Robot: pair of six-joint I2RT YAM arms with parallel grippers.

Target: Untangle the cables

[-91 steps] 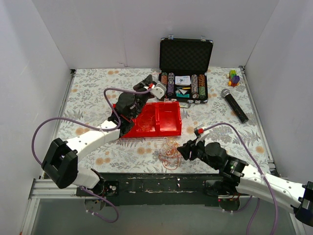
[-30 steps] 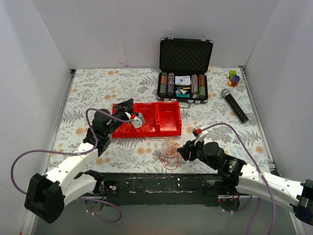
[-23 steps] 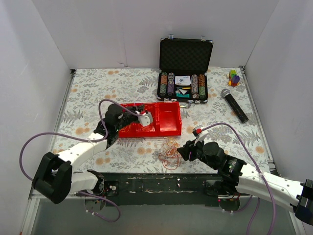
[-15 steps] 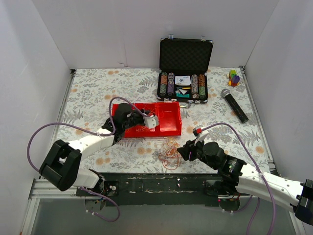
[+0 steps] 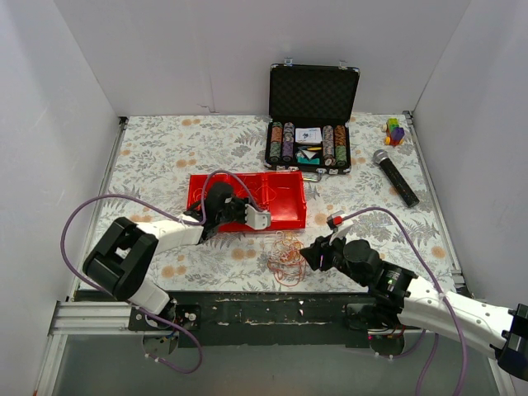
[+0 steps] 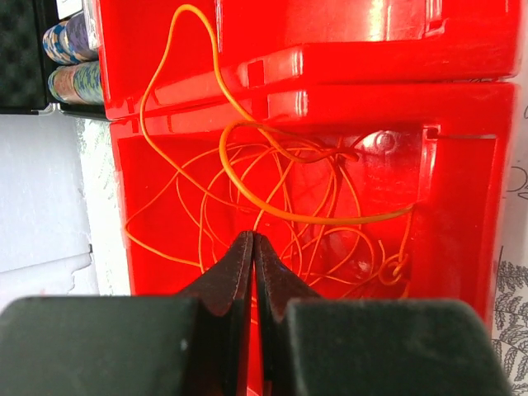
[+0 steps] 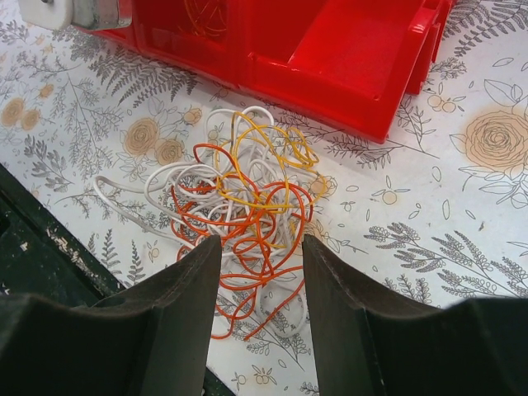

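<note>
Looking down the right wrist view, I had my right gripper [image 7: 260, 252] open, its two fingers standing apart with the lower edge of the cables [image 7: 247, 198] reaching in between them. The cables lay on the table [image 7: 462, 206] as one roundish clump of orange, yellow and white strands at the centre of that frame. They sat just below the tray [image 7: 355, 49] and apart from its wall. The clump had no real long axis; only a white loop [image 7: 115, 194] trailed out toward the left of the frame. So the cables lay straight ahead of my right fingers, and I judged that a small push forward would bring their bulk between them.

My left gripper [image 6: 253, 247] was closed, its fingertips pressed together at the lower centre of the left wrist frame, hanging over one compartment of the tray. An orange strand [image 6: 272, 210] lay looped loose in that compartment beyond the tips. Whether a thread was pinched I could not tell. In the top view the left gripper sat up and to the left of the clump, with the tray wall between, while the right gripper was close at its right side. I judged the right arm the nearer, and the one to take the next strand.
</note>
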